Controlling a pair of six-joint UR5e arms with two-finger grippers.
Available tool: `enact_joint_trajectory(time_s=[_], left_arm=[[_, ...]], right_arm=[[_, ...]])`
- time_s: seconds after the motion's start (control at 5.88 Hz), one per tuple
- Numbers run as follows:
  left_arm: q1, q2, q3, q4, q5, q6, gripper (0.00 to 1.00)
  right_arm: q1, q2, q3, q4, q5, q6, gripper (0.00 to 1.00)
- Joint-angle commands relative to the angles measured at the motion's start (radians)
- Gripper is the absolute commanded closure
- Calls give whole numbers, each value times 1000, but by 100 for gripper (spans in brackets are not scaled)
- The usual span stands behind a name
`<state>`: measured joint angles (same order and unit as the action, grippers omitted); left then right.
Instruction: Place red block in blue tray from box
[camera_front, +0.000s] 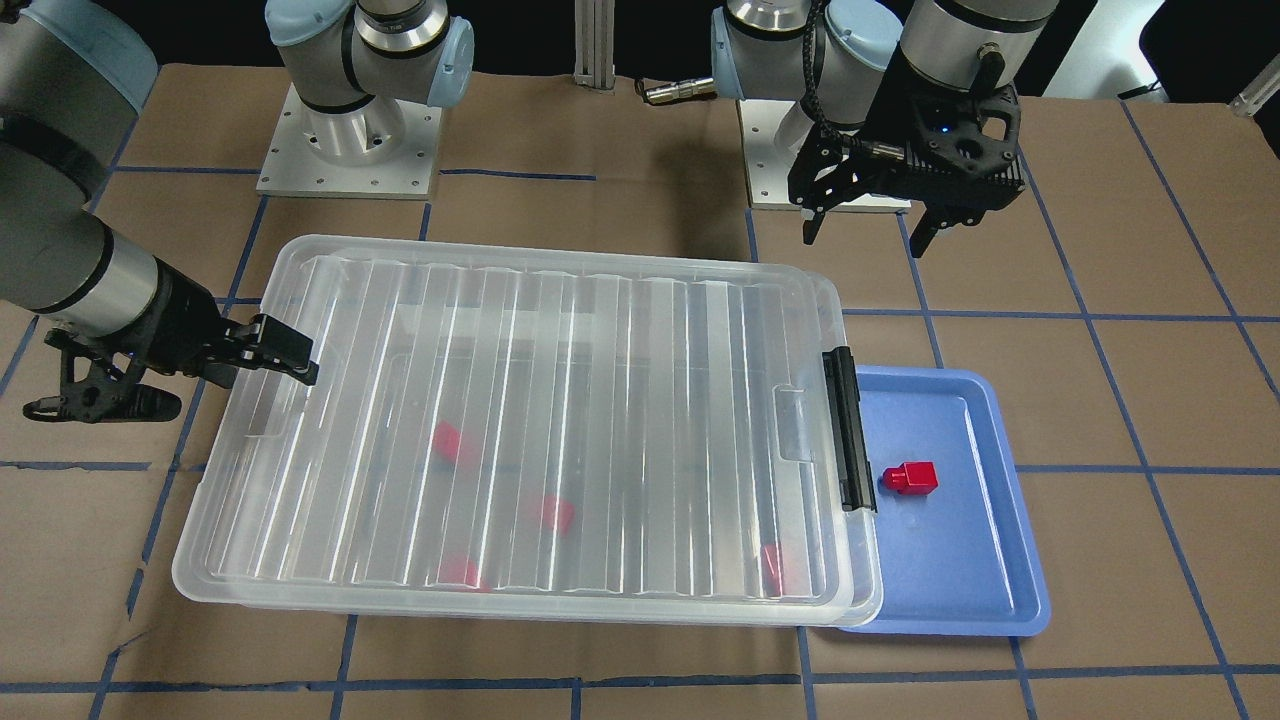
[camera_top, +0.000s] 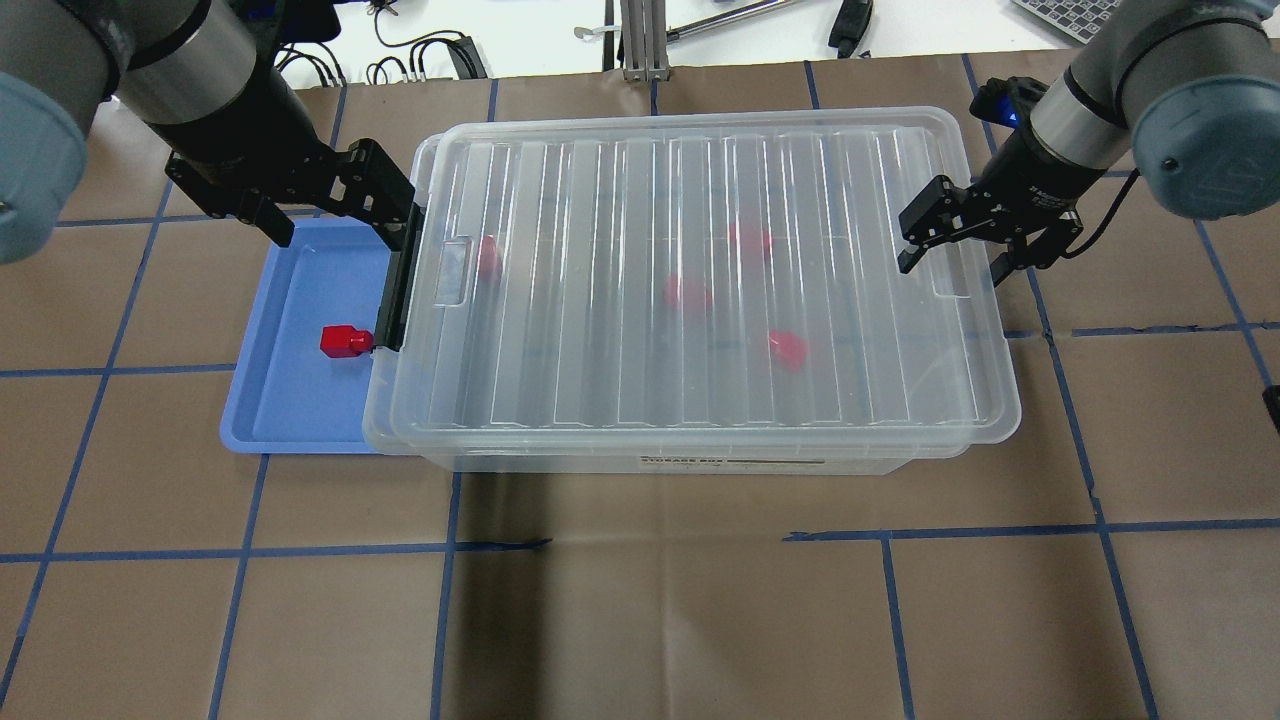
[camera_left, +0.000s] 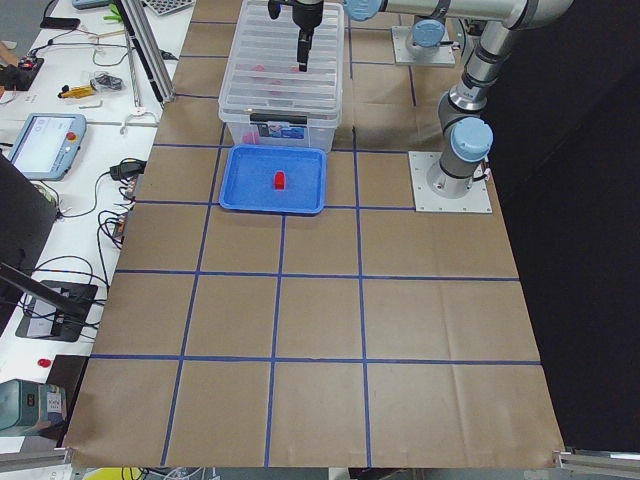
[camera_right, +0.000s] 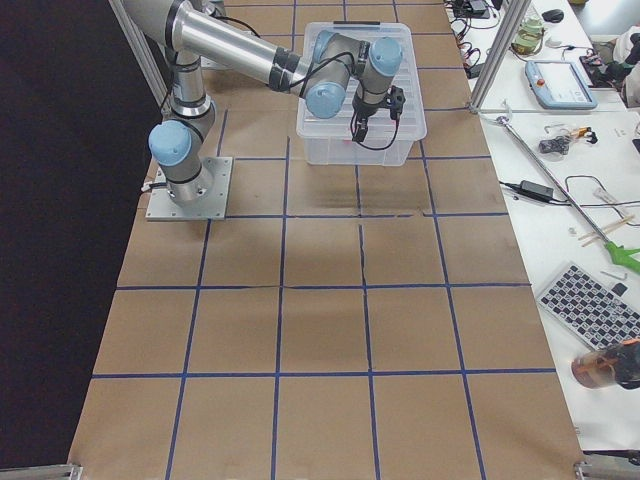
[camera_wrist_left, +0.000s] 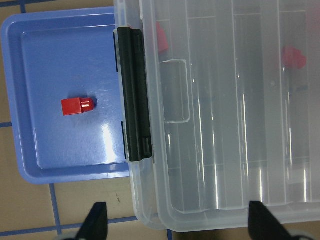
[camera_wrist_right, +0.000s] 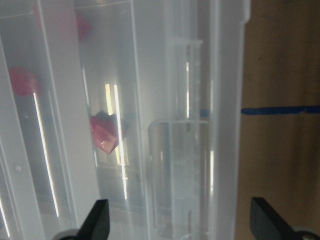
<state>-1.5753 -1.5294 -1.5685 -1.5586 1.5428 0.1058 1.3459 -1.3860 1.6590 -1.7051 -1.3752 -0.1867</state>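
- Left hand (camera_top: 340, 225): jaws wide apart, holding nothing. It hovers over the far end of the tray, next to the box's latch end.
- Shallow light-blue plastic tray with a raised rim (camera_top: 300, 400): flat on the brown paper counter (camera_top: 640, 620), tight against the box's latch end. The lid edge overhangs its rim; I can't tell whether they touch.
- Small bright red plastic block with a stub on one side (camera_top: 345, 341): lying on the tray floor with the stub toward the box, near the black latch bar (camera_top: 395, 290) but clear of it in the left wrist view. I judge the placement done.
- Large clear plastic box with a ribbed translucent lid (camera_top: 700, 200): lid on, possibly sitting slightly askew on the base. Four more red blocks (camera_top: 686, 294) show blurred through it.
- Right hand (camera_top: 952, 268): also open and empty, over the lid's other end above its moulded tab.
- Step in hand, my read: seat the lid, then clear off.
  - Press both ends down together, vertically. A sideways push would drive the box into the tray and knock the block.
  - Keep the left fingers off the latch bar and the tray rim.
  - Lift the left hand straight up before moving it sideways.
  - Risk: snagging the lid edge on the way out would drag the box over the tray.
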Motion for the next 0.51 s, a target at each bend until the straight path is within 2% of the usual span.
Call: enact_joint_trajectory(time_s=[0.0,0.34], left_arm=[[0,0,1,0,0,2,1],[1,0,1,0,0,2,1]], right_arm=[[-1,-1,-103,4,-87,-33,0],[4,1,-210,91,-85,53,0]])
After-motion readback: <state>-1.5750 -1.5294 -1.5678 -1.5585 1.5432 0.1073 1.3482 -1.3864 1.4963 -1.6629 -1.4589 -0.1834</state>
